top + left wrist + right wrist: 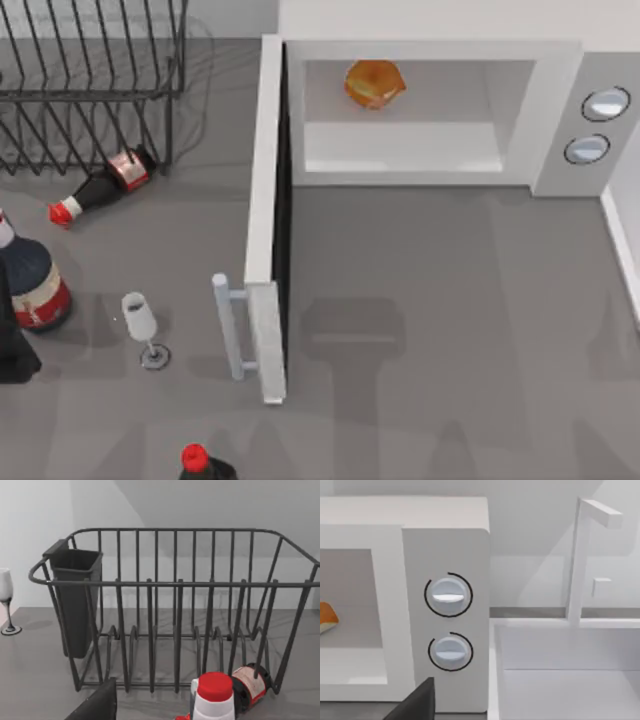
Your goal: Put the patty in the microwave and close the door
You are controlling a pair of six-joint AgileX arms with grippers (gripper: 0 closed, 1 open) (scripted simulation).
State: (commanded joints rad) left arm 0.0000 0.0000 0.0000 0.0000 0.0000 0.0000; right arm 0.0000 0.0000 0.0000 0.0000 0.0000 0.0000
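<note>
The patty [374,84] lies inside the microwave [560,120], towards the back of its pale cavity; its edge also appears in the right wrist view [326,619]. The door [266,220] stands wide open, swung out towards the table's front, with its white bar handle [232,325] on the left face. A dark piece of my left gripper [97,705] points at the wire rack, and my left arm [12,350] sits at the table's left edge. A dark piece of my right gripper [417,702] faces the two dials [448,596], away from the patty and door.
A dark wire dish rack [90,80] stands at the back left, with a red-capped bottle [100,185] lying at its foot. An upright bottle [30,280], a wine glass [140,320] and another red cap [197,460] stand left of the door. A white sink [560,680] borders the microwave's right.
</note>
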